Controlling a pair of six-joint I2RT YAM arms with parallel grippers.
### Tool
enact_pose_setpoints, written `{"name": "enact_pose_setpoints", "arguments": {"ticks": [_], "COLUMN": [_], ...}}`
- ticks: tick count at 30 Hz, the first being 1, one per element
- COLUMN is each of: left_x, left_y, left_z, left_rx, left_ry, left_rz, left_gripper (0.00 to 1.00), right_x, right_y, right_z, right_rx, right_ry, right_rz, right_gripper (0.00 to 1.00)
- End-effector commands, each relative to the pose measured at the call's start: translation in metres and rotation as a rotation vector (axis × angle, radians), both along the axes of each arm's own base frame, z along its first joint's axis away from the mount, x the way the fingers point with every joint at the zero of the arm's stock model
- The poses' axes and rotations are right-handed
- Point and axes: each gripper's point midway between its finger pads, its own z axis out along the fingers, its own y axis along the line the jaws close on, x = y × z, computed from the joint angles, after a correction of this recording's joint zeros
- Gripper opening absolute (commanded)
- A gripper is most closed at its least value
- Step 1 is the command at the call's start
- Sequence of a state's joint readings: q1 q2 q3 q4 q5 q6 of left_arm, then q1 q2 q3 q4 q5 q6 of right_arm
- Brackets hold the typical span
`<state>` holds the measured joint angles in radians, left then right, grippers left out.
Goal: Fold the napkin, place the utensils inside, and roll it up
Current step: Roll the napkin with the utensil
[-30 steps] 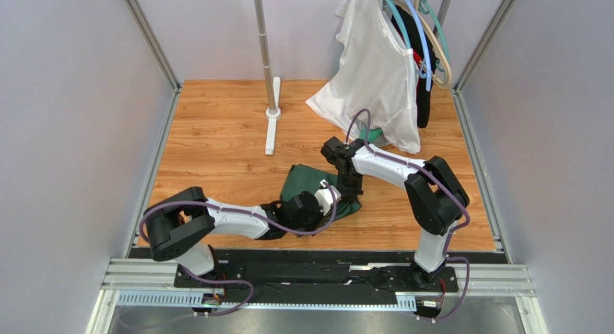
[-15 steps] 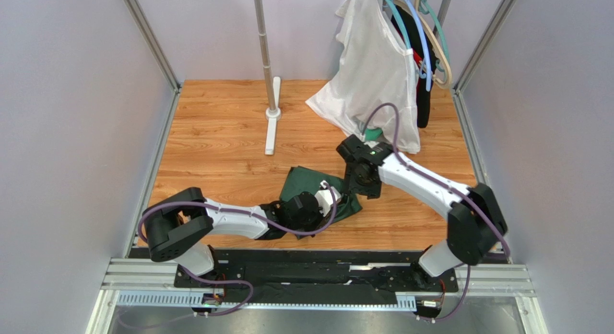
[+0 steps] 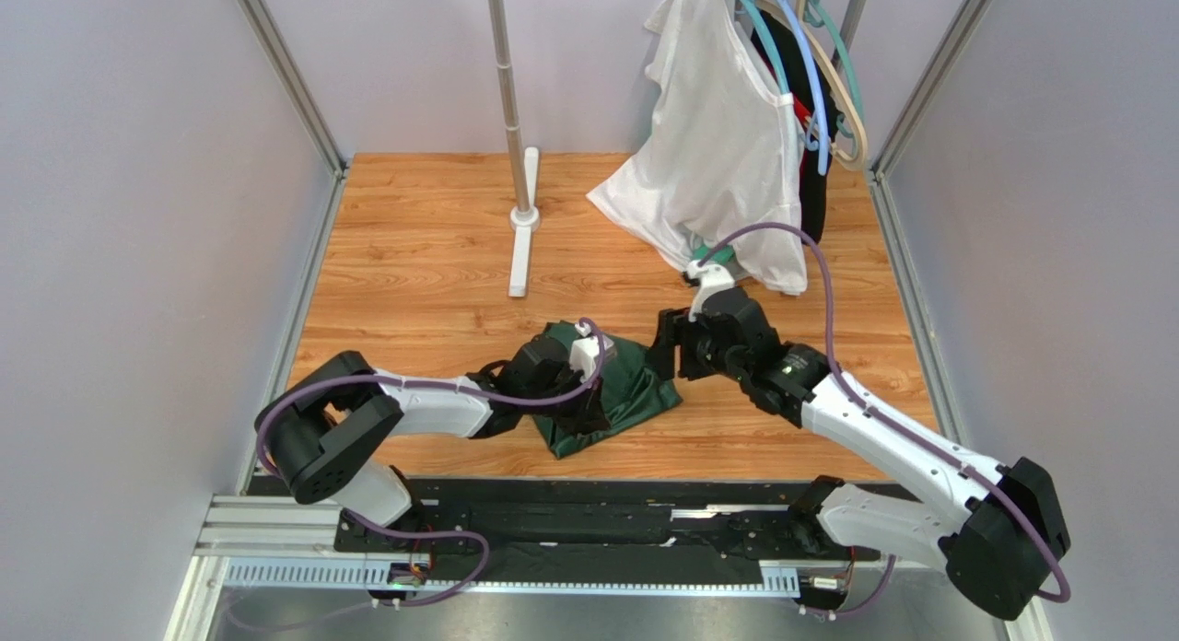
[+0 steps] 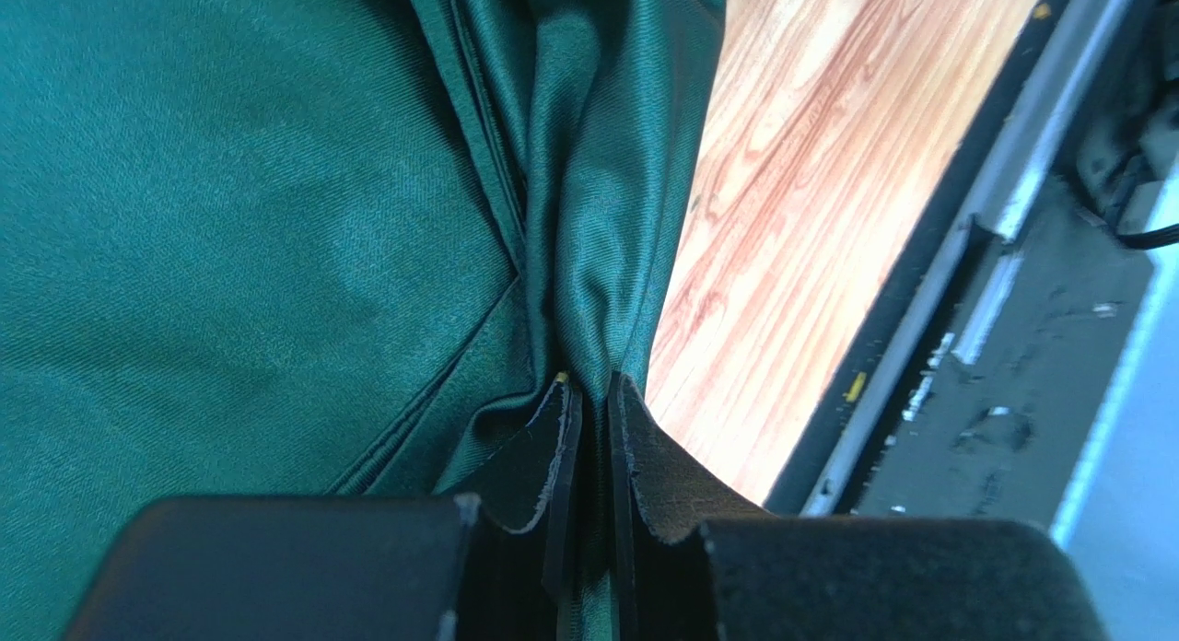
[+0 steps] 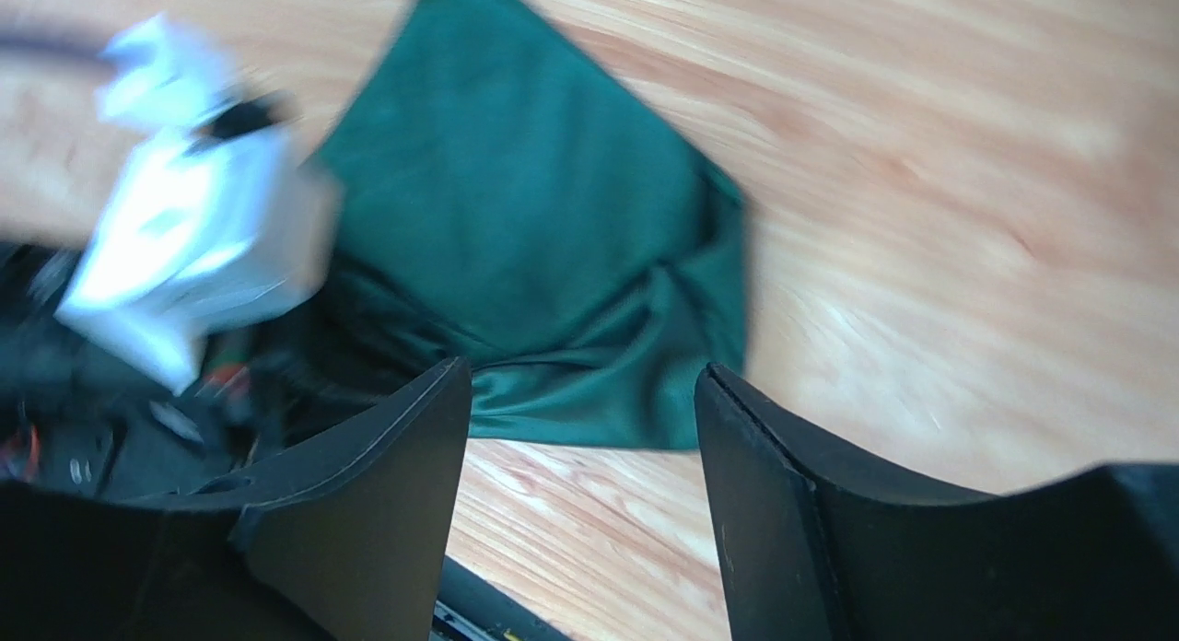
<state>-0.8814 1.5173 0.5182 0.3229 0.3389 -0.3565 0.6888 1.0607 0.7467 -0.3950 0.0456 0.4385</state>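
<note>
The dark green napkin (image 3: 630, 390) lies crumpled on the wooden table, near the front middle. My left gripper (image 3: 598, 381) rests on it. In the left wrist view the gripper (image 4: 588, 393) is shut on a bunched fold of the napkin (image 4: 249, 185), and cloth runs up between the pads. My right gripper (image 3: 662, 354) hovers just right of the cloth. In the right wrist view its fingers (image 5: 374, 489) stand wide apart with nothing between them, and the napkin (image 5: 554, 241) lies ahead. The utensils are out of view.
A white garment (image 3: 720, 130) hangs on hangers at the back right, with a scrap of brighter green cloth (image 3: 713, 259) under it. A white stand pole (image 3: 519, 185) rises at the back centre. Metal rails (image 3: 609, 531) run along the near edge, and grey walls close both sides.
My right gripper opened and rose as its arm swung outward. My left gripper, still holding the cloth, shifted slightly left, dragging the napkin a little.
</note>
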Motion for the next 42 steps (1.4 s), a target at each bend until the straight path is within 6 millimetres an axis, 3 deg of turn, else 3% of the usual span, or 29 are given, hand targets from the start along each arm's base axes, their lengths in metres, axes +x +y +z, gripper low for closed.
{"name": "enact_pose_setpoints", "arguments": {"ticks": [1,4,7,10,20,24,31,42], "left_x": [-0.015,-0.011,-0.004,0.003,0.006,0.005,0.006,0.003], "left_y": [0.006,0.011,0.016,0.024,0.032,0.033,0.033,0.035], "left_z": [-0.004,-0.001,0.005,0.007,0.008,0.011,0.013,0.011], "left_rx": [-0.034,-0.044,-0.092,-0.154,-0.221,-0.253,-0.275,-0.270], "left_ry": [0.208,0.285,0.383,0.473,0.614,0.652,0.686,0.692], "left_rz": [0.006,0.024,0.055,0.086,0.073,0.073,0.063,0.052], "left_gripper": [0.09,0.09,0.09,0.09,0.08,0.08,0.08,0.07], "right_x": [-0.003,-0.013,-0.019,-0.021,-0.057,-0.059,-0.072,-0.065], "right_y": [0.055,0.071,0.087,0.088,0.095,0.104,0.126,0.133], "right_z": [0.027,0.017,0.023,0.021,-0.025,-0.049,-0.068,-0.095], "right_rx": [-0.039,-0.104,-0.123,-0.151,-0.269,-0.379,-0.487,-0.680], "right_ry": [-0.272,-0.328,-0.449,-0.569,-0.619,-0.631,-0.715,-0.804], "right_rz": [0.327,0.449,0.549,0.581,0.809,0.860,0.939,0.982], "right_gripper": [0.64,0.63,0.63,0.63,0.64,0.64,0.64,0.62]}}
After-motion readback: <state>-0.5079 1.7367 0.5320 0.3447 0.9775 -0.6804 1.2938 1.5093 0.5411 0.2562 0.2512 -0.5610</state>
